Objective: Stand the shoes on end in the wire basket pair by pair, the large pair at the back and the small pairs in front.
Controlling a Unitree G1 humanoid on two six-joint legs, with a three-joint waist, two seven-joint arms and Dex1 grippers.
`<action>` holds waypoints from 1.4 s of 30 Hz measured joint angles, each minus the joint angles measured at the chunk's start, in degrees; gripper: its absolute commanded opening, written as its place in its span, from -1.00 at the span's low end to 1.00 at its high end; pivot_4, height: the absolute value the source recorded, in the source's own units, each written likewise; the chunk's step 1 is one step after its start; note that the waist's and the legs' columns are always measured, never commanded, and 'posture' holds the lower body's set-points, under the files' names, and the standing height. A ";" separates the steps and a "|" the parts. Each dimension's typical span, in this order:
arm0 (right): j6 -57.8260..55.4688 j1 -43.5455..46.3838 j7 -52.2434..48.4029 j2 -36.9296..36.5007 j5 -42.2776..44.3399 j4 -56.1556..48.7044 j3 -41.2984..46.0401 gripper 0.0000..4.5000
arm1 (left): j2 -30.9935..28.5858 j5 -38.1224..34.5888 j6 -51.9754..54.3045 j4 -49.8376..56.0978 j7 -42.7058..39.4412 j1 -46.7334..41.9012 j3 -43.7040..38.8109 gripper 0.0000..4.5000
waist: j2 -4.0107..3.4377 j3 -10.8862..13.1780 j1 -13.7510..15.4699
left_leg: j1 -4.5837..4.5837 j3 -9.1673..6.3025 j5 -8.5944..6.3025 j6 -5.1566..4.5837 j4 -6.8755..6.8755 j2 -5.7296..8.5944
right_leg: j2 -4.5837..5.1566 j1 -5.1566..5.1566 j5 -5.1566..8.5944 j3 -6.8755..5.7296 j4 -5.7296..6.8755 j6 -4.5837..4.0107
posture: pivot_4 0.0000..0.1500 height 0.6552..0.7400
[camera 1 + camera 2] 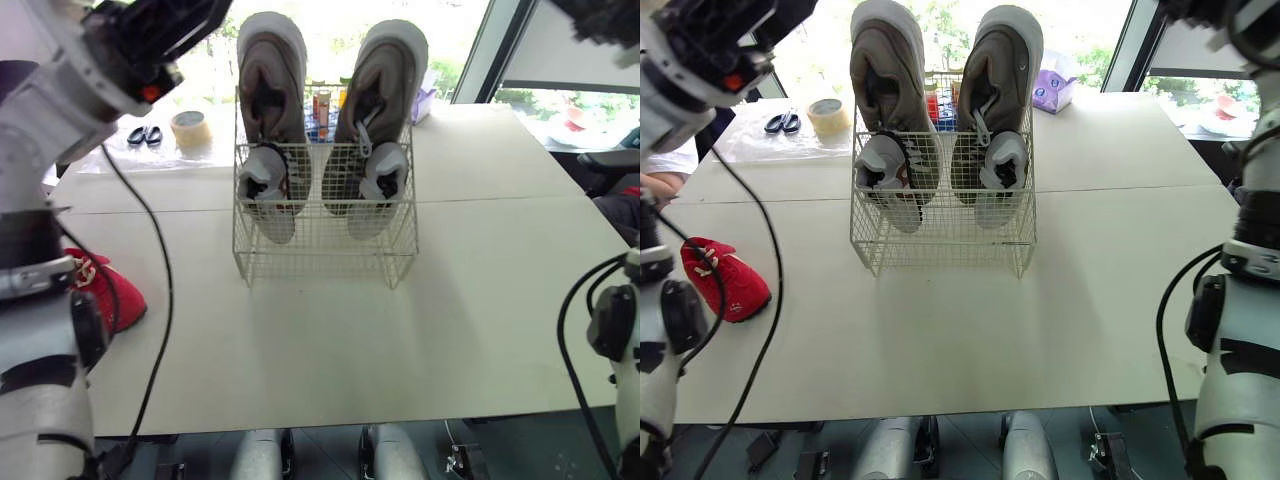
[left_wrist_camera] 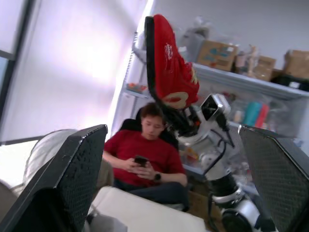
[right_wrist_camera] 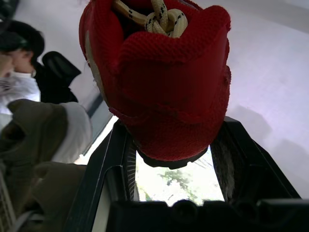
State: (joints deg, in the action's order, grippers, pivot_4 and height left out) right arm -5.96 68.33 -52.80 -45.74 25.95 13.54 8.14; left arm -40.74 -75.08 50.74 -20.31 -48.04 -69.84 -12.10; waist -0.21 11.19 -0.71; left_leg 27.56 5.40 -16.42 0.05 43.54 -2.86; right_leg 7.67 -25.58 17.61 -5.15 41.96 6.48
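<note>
**A lab or work room**

We see big white tables by tall windows. Scissors and a roll of tape lie on one table. Shelves hold cardboard boxes and bottles. A person sits nearby with a phone.

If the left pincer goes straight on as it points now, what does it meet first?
Probably the right pincer holding the red shoe; a seated person is further behind. Depth is unclear.

Strong daylight pours from the far windows, blown out to white glare. The wire basket throws a soft shadow nearward across the pale counter. The raised red shoe is backlit.
</note>
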 measured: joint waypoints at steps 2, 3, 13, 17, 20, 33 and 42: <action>-0.38 -0.01 -0.52 1.03 -0.31 -1.26 -1.07 -0.21 | 2.45 2.14 -0.02 -2.84 -0.97 -1.95 -0.30 1.00 | 0.03 0.02 0.03 | 0.01 0.00 0.00 0.00 -0.01 0.00 | 0.00 -0.02 0.00 0.00 0.00 0.00 | 1.00 -0.71; -0.52 -0.01 -0.54 1.61 -0.46 -1.88 -1.35 -0.21 | 3.31 2.67 0.02 -3.53 -1.10 -2.53 -0.34 1.00 | 0.05 0.03 0.02 | 0.01 0.00 0.01 0.00 -0.01 0.00 | 0.00 -0.02 0.00 0.00 0.00 0.00 | 1.00 -0.71; 0.89 -2.20 -3.13 3.55 -4.08 -7.52 -5.24 -0.21 | 5.06 0.71 9.68 -1.99 2.29 -8.01 -5.18 1.00 | 0.10 0.06 -0.09 | -0.03 -0.01 0.03 0.05 -0.07 -0.02 | 0.01 -0.05 0.00 0.01 0.03 0.00 | 1.00 -0.71; 3.05 -2.19 -4.77 3.18 -5.80 -7.72 -5.27 -0.21 | 2.60 2.07 14.37 -2.65 0.53 -9.28 -4.93 0.39 | 0.12 0.07 -0.15 | -0.04 0.01 0.03 0.05 -0.07 -0.01 | 0.01 -0.04 0.00 0.01 0.03 0.00 | 1.00 -0.71; 3.69 -2.19 -5.60 3.17 -6.33 -7.79 -5.28 -0.21 | 2.06 4.08 15.92 -2.94 -2.07 -9.30 -4.44 -0.29 | 0.12 0.07 -0.10 | -0.04 0.00 0.05 0.09 -0.08 -0.01 | 0.00 -0.05 0.00 0.01 0.04 0.00 | 1.00 -0.71; 1.99 -2.63 -5.69 3.34 -8.75 -8.33 -5.36 0.37 | 6.59 14.92 8.83 -6.16 -8.59 -6.75 -5.80 -0.89 | 0.14 0.08 -0.09 | -0.04 0.02 0.07 0.10 -0.10 -0.02 | 0.01 -0.06 0.00 0.01 0.05 0.00 | 1.00 -0.71; -21.86 -9.80 3.07 4.35 10.45 -13.08 8.03 0.99 | 12.90 5.48 10.19 -4.60 6.64 -4.63 -18.73 -0.89 | 0.19 0.10 0.10 | -0.08 -0.15 0.07 0.10 -0.09 -0.05 | 0.03 0.07 -0.01 -0.03 0.01 -0.01 | 1.00 -0.71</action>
State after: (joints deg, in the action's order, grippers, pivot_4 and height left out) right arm -27.82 58.53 -49.73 -41.39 36.40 0.46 16.17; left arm -27.84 -69.60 60.93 -24.92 -41.40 -74.47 -30.83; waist -0.02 11.29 -0.61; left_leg 27.48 5.25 -16.35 0.15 43.45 -2.91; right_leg 7.71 -25.51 17.60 -5.18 41.97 6.47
